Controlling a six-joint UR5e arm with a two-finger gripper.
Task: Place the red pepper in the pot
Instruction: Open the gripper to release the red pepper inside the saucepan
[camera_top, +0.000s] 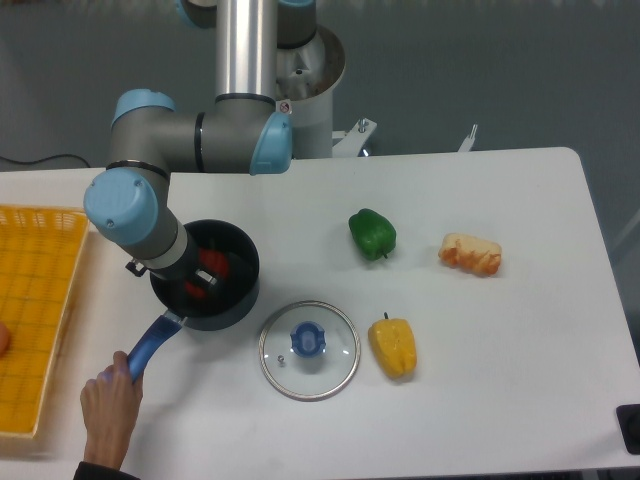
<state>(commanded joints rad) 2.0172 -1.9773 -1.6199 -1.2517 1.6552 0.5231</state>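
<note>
The pot (240, 290) is a dark saucepan at the left of the table, with a blue handle (152, 343) pointing to the front left. My gripper (207, 274) reaches down inside the pot. The red pepper (217, 263) shows as red patches on both sides of the fingers, low inside the pot. The gripper looks shut on it, but the wrist and pot wall hide much of the fingers.
A person's hand (108, 408) holds the end of the pot's handle. A glass lid with a blue knob (309, 349) lies right of the pot. A green pepper (373, 233), a yellow pepper (394, 346) and a bread roll (471, 254) lie further right. A yellow basket (30, 310) stands at the left edge.
</note>
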